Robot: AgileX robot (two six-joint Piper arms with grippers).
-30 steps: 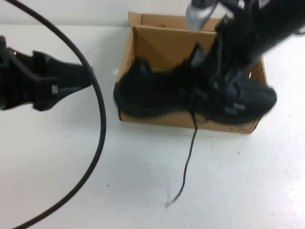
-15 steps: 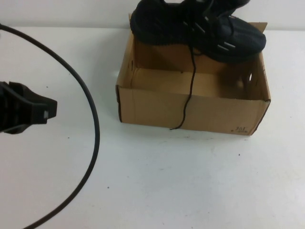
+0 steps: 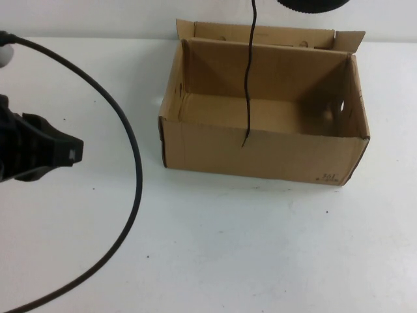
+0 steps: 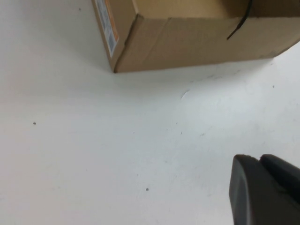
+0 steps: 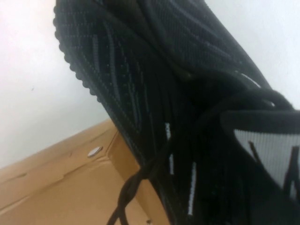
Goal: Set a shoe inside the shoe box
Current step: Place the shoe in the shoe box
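The brown shoe box (image 3: 260, 153) stands open at the table's middle, its inside bare. The black shoe (image 3: 313, 4) hangs above the box's back wall, only a bit of its sole showing at the high view's top edge. One loose black lace (image 3: 248, 78) dangles from it down over the box's front wall. The right wrist view is filled by the shoe (image 5: 154, 70) with its white tongue label (image 5: 267, 150), held over the box (image 5: 61, 187). My right gripper holds the shoe, its fingers hidden. My left gripper (image 3: 65, 151) is shut and empty, left of the box, well above the table (image 4: 259, 159).
A black cable (image 3: 133, 163) arcs across the left of the white table. The left wrist view shows the box's corner (image 4: 140, 42) with an orange-and-blue label (image 4: 107, 23) and the lace end (image 4: 239, 26).
The shoe has risen higher above the box, nearly out of the high view. The lace end has lifted off the table. The left gripper has drawn back left.
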